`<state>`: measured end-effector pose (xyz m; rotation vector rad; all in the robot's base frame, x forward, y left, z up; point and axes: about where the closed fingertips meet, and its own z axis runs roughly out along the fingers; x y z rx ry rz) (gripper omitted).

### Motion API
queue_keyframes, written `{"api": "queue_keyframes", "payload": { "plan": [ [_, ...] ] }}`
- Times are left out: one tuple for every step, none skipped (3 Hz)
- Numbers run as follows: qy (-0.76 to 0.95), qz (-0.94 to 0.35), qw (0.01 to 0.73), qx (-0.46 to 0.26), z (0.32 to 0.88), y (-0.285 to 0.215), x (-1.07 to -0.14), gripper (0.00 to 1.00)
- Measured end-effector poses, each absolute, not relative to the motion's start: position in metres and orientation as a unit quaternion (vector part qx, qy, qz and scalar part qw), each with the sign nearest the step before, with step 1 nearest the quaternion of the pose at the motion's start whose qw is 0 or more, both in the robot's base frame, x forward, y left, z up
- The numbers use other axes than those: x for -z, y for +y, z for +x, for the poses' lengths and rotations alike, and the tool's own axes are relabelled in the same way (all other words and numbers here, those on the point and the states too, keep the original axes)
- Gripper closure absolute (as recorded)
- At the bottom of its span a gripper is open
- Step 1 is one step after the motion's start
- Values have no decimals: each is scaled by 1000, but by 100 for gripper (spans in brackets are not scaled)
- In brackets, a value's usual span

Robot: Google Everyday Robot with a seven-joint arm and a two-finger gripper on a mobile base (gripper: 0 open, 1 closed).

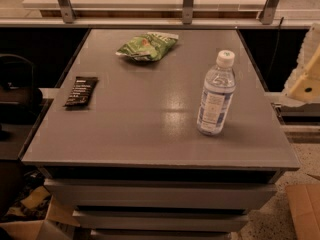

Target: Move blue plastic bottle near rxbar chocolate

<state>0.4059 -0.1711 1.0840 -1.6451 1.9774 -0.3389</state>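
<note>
The blue plastic bottle (pixel 216 94) stands upright on the right side of the grey table (pixel 150 134), with its white cap on top and a blue-and-white label. The rxbar chocolate (pixel 81 91), a flat black bar with white lettering, lies near the table's left edge. My gripper (pixel 306 81) shows as a pale cream shape at the right edge of the view. It is off the table, to the right of the bottle, apart from it and holding nothing that I can see.
A green snack bag (pixel 147 46) lies at the back middle of the table. A metal rail with posts (pixel 187 4) runs behind the table. A dark chair (pixel 17 89) stands on the left. Cardboard lies on the floor at both lower corners.
</note>
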Motion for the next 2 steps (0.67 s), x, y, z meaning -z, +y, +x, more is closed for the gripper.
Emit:
{"api": "queue_keyframes", "payload": {
  "plan": [
    [734,-611,270,126,406,-171,-1084,0],
    [733,-605,295,94,407,-161,-1082,0]
  ]
}}
